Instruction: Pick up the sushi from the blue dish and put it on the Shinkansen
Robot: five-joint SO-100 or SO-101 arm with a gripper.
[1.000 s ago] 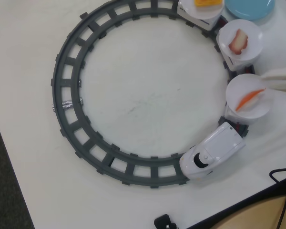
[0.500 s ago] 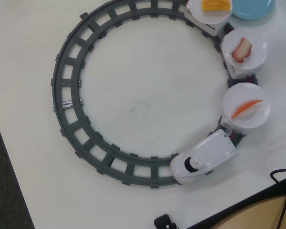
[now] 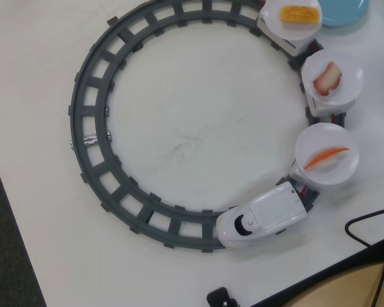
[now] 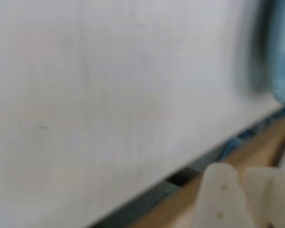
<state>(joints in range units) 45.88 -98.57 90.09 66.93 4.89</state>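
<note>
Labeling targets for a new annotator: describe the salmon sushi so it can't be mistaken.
In the overhead view, find the grey ring track, then the white Shinkansen at its lower right. On the white plate right behind its nose lies the sushi, the only one with a thin orange top.

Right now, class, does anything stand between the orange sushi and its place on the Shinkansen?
Nothing visible does: the sushi already lies on the white plate just behind the nose car of the Shinkansen. The visible part of the blue dish is bare. The wrist view is blurred, showing only the table and the fingers.
</note>
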